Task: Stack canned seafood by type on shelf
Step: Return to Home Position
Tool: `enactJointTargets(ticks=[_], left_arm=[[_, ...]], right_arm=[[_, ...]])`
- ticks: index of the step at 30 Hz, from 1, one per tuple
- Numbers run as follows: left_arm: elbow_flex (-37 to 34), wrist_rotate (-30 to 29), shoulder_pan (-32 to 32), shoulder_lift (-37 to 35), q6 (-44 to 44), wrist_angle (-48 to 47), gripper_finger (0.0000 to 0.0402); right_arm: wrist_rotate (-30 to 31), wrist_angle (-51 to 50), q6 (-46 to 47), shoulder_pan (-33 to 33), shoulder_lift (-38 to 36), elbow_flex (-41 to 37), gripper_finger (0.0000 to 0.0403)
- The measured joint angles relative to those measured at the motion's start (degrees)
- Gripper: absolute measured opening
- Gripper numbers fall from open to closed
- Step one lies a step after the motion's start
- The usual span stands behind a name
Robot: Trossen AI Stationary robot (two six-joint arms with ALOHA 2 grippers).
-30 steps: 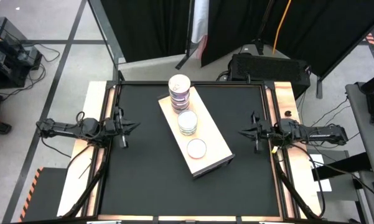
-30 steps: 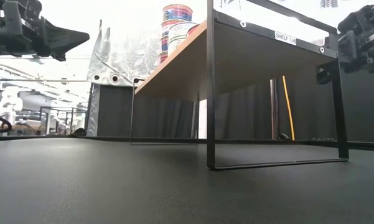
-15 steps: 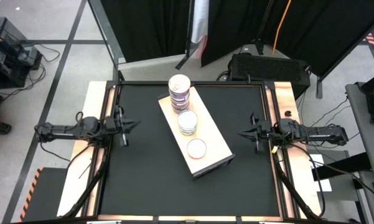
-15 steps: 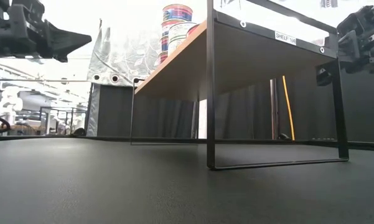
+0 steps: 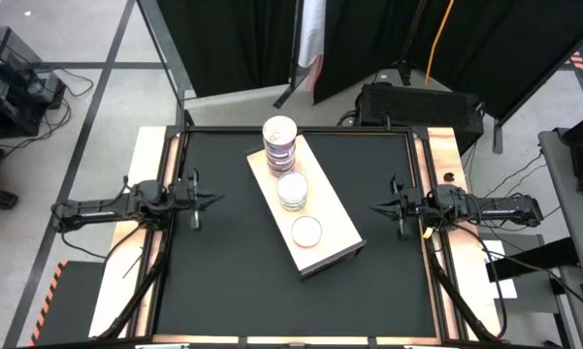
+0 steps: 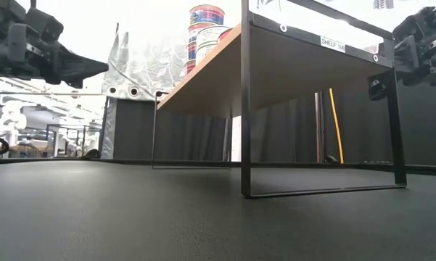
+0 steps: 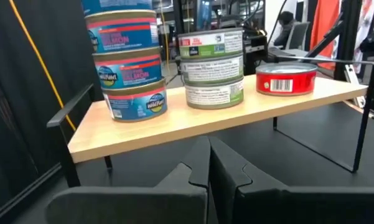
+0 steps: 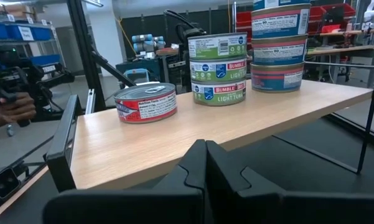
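On the shelf [image 5: 336, 240], slanted across the bench [image 5: 223, 281], stand a blue-pink stack [image 7: 127, 68], a green stack [image 7: 211, 68] and one red tin [image 7: 286, 78], sorted by type. I see no tin elsewhere, so I judge the stacking done. My left gripper [image 5: 207, 199] and right gripper [image 5: 376, 206] hang closed and empty at opposite bench edges.

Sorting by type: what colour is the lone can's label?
The lone can is red; right wrist view.

The black table [image 5: 223, 281] carries a light-wood shelf [image 5: 338, 235] on thin black legs, set diagonally. Three groups stand in a row along the board: a tall blue-and-pink stack [image 5: 279, 136] at its far end, a green-labelled stack [image 5: 292, 191] at its middle, and a single red can [image 5: 306, 231] toward the near end.
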Motion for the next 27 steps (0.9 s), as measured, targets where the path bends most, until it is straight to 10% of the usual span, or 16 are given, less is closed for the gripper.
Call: enactJointTargets(ticks=[27], left_arm=[[-0.04, 6.60, -2.83, -0.60, -1.46, 0.35, 0.0000]], right_arm=[[0.04, 0.15, 0.00, 0.00, 0.02, -0.02, 0.0000]])
